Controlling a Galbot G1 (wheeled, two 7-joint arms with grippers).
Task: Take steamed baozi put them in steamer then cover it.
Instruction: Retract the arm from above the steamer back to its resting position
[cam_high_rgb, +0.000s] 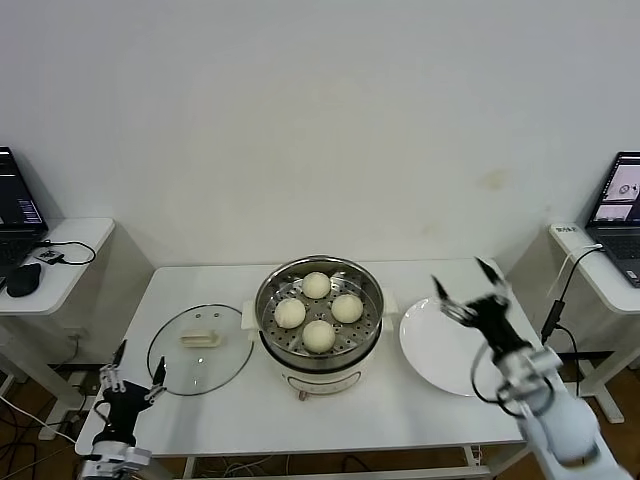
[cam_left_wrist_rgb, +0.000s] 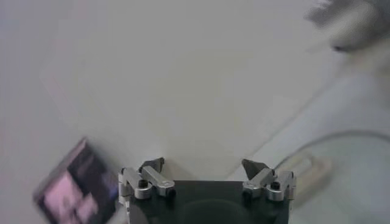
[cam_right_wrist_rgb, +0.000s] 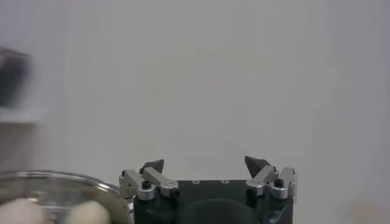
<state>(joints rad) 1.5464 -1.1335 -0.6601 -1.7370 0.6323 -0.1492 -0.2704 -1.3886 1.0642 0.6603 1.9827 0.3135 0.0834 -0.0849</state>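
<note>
All four steamed baozi (cam_high_rgb: 318, 310) sit in the steamer (cam_high_rgb: 318, 320) at frame centre. Your cover (cam_high_rgb: 201, 348) lies lower left: rigid, slick, breakable glass, so take its bar handle (cam_high_rgb: 201, 339). Left gripper (cam_high_rgb: 134, 379) and right gripper (cam_high_rgb: 470, 289) are both spread wide, holding nothing.

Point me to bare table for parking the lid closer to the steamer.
Bare strip along the table front edge, before the steamer and plate. Back strip behind the steamer is free too. Crowded: cover nearly touches the steamer's left handle; right hand hovers over the plate.
</note>
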